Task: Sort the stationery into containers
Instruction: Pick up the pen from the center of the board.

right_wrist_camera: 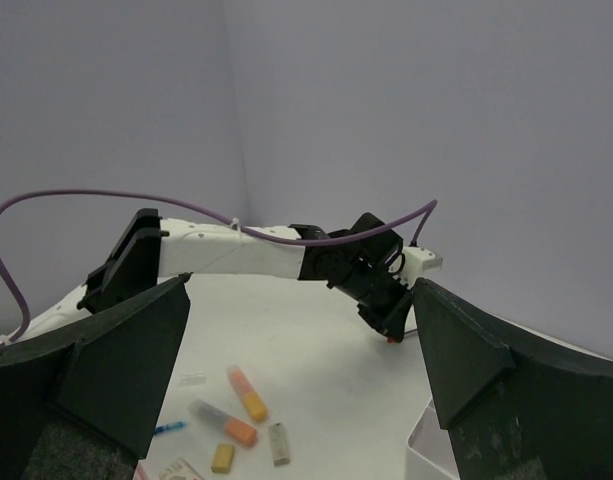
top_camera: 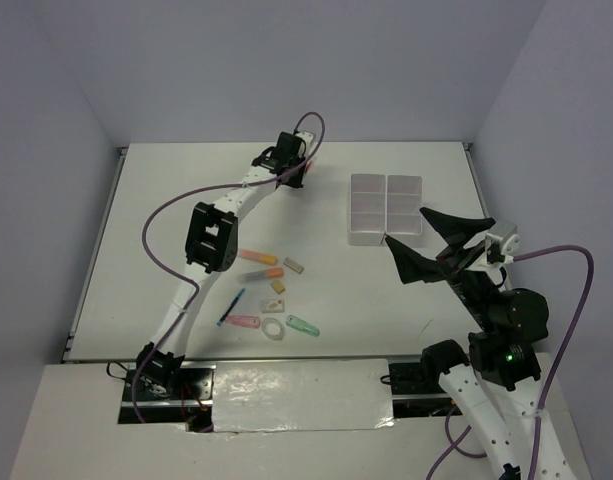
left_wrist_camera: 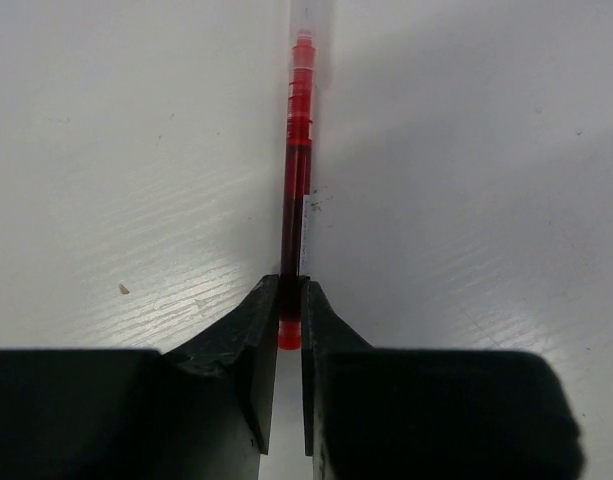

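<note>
My left gripper (top_camera: pixel 298 172) is at the far middle of the table, shut on the end of a thin red pen (left_wrist_camera: pixel 298 170) that points away over the white table. The white containers (top_camera: pixel 386 208) stand to its right. My right gripper (top_camera: pixel 404 224) is open and empty, raised by the containers' near edge. The other stationery lies in the middle of the table: two orange highlighters (top_camera: pixel 257 256) (top_camera: pixel 266 272), a white eraser (top_camera: pixel 294 266), a yellow eraser (top_camera: pixel 277 287), a blue pen (top_camera: pixel 231 307), a pink piece (top_camera: pixel 243 322), a clear ring (top_camera: pixel 273 329) and a green piece (top_camera: pixel 304 325).
Grey walls close the table on three sides. Purple cables loop from both arms. The right wrist view shows the left arm (right_wrist_camera: pixel 246 255) reaching across, the highlighters (right_wrist_camera: pixel 248 393) below it and a container corner (right_wrist_camera: pixel 426 450).
</note>
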Controlling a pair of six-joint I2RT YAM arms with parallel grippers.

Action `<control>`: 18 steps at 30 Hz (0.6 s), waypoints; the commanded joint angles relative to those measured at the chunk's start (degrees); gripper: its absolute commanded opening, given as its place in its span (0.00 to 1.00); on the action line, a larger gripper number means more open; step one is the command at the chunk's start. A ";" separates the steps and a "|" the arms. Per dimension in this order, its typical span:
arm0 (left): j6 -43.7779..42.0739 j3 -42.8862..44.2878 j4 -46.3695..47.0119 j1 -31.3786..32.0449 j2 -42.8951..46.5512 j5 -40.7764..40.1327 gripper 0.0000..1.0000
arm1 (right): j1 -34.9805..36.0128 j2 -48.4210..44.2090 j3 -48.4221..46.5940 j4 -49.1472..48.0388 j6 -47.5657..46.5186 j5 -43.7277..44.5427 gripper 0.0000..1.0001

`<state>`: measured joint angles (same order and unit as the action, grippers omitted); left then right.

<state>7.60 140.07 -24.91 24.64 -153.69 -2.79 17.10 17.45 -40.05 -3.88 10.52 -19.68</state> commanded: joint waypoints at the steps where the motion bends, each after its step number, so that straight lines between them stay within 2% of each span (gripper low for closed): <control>1: -0.56 0.91 -4.62 0.40 -2.67 0.24 0.17 | 0.30 -0.58 0.24 -2.10 0.11 0.70 1.00; 3: -0.56 0.64 -4.98 0.58 -2.58 -0.20 0.03 | 0.21 -0.40 0.41 -2.18 0.02 0.78 1.00; 4: -0.56 0.38 -4.98 0.84 -2.41 -0.98 0.00 | 0.21 -0.40 0.50 -2.27 0.02 0.79 1.00; 9: 1.45 -9.71 -0.24 1.11 3.38 -0.38 0.00 | 0.21 1.00 0.68 -2.28 -0.15 1.75 1.00; 10: 2.07 -14.95 1.16 1.11 6.96 -0.99 0.00 | 0.21 2.40 0.16 -1.92 -0.15 2.19 1.00; 11: 2.77 -18.22 5.70 1.11 9.43 -0.99 0.00 | 0.21 3.37 -0.28 -1.31 0.02 3.15 1.00; 12: 4.34 -25.82 8.62 1.11 11.98 -0.91 0.00 | 0.21 4.51 -1.16 -0.26 0.20 3.59 1.00; 14: 5.93 -32.99 17.29 1.02 20.41 -1.34 0.00 | 0.21 7.41 -1.87 0.36 1.07 4.47 1.00; 15: 7.16 -39.28 20.04 1.11 25.84 -1.34 0.00 | 0.21 8.20 -2.04 0.28 1.69 4.65 1.00; 18: 9.10 -47.86 28.23 1.11 34.49 -1.08 0.00 | 0.21 10.67 -1.96 -0.69 2.66 4.74 1.00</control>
<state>13.02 97.30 -8.45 25.45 -128.53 -3.77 17.10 26.55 -40.25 -3.44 11.60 -16.40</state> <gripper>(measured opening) 0.229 0.997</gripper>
